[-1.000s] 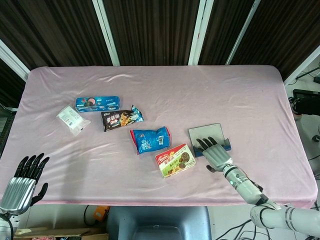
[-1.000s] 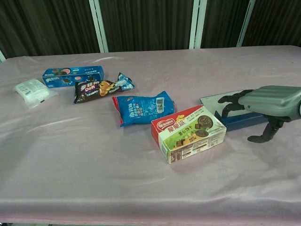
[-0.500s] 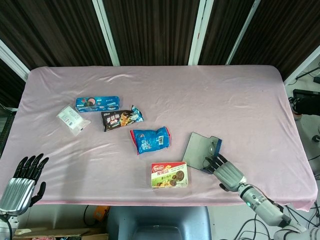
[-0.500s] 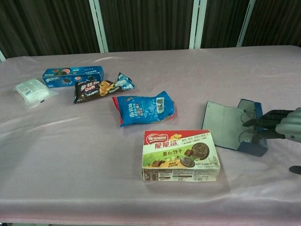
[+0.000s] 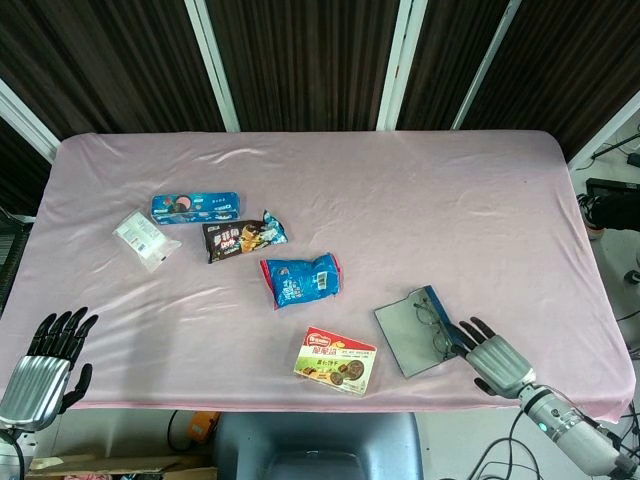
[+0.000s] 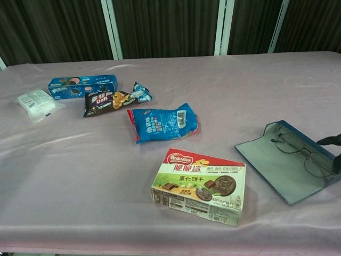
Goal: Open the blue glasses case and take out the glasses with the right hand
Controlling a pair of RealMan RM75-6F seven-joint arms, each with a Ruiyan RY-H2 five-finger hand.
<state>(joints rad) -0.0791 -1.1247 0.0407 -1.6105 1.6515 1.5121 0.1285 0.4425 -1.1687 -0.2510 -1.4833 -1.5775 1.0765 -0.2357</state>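
Observation:
The blue glasses case (image 5: 405, 338) lies open and flat near the table's front right, its grey lid lining facing up. Thin-rimmed glasses (image 5: 434, 325) rest in its blue tray; the chest view shows case (image 6: 282, 173) and glasses (image 6: 299, 152) too. My right hand (image 5: 496, 362) sits just right of the case with fingers spread, fingertips close to the tray's edge and holding nothing. Only dark fingertips (image 6: 331, 141) show at the chest view's right border. My left hand (image 5: 45, 367) hangs at the front left corner, fingers extended, with nothing in it.
A red and green cookie box (image 5: 336, 361) lies left of the case near the front edge. A blue snack bag (image 5: 300, 280), a dark snack bag (image 5: 243, 237), a blue cookie box (image 5: 195, 207) and a white packet (image 5: 145, 238) lie further left and back.
The open case has slid and turned toward the front right, and the cookie box has shifted forward. My right hand has drawn back off the case to its right side. The left hand is unmoved.

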